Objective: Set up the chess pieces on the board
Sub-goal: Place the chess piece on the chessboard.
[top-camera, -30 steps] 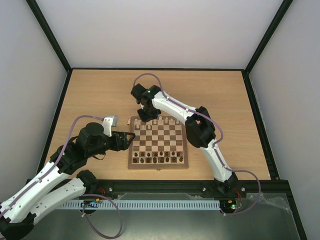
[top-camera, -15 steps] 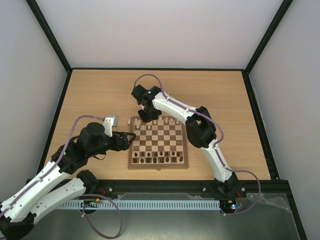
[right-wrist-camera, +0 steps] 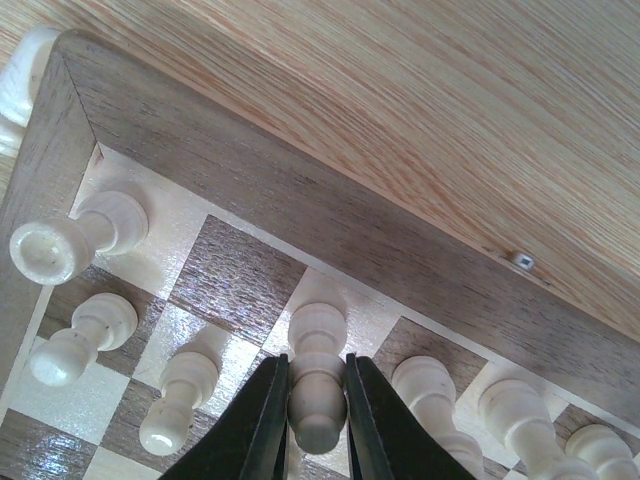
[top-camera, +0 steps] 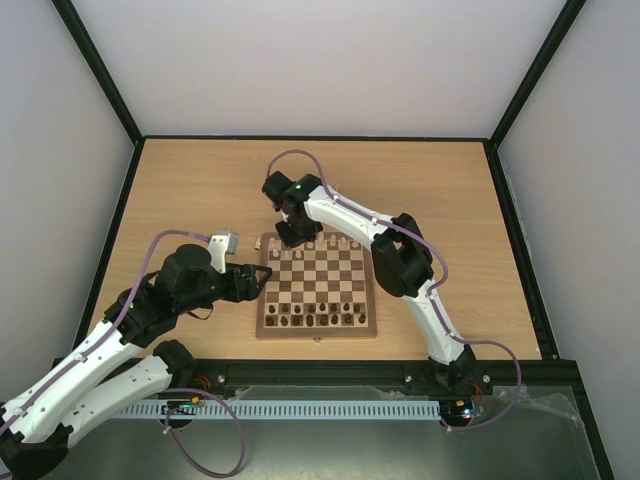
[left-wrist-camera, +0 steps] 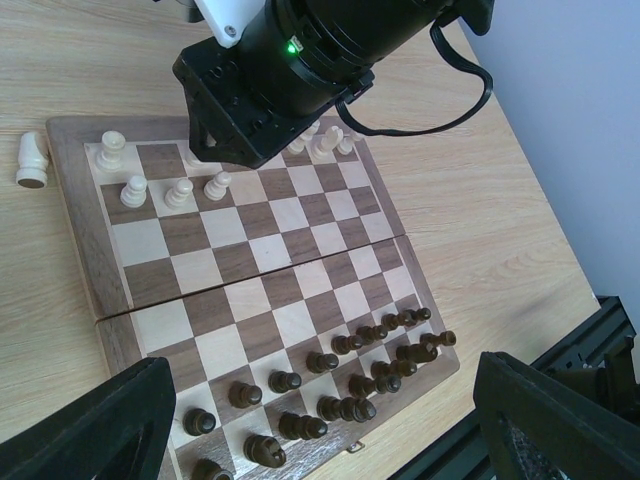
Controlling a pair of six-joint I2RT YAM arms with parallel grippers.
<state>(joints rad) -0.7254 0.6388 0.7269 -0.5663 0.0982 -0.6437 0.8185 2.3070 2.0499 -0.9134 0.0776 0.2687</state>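
Dark brown chessmen (top-camera: 320,318) in two rows on the near side of the right claw (top-camera: 290,237), light wood tabletop (top-camera: 200,190) spreading beyond and beside it, white walls (top-camera: 320,60) far behind, black frame (top-camera: 100,70) at the corners, white slotted strip (top-camera: 300,410) well nearer.

Square wooden chessboard (top-camera: 318,283): its four middle rows are bare and open from the right. Pale cream wooden chessmen (top-camera: 335,243) line the far rows, dark brown chessmen (top-camera: 320,316) the near rows. The right gripper (top-camera: 293,236) and its arm hang over the far-left corner, pinching one cream chessman (right-wrist-camera: 318,375), with neighbours just beside it. The left gripper (top-camera: 257,279), spread wide, crowds the left edge. A fallen cream piece (left-wrist-camera: 32,160) lies on the light wood tabletop (top-camera: 200,190) beyond that corner.
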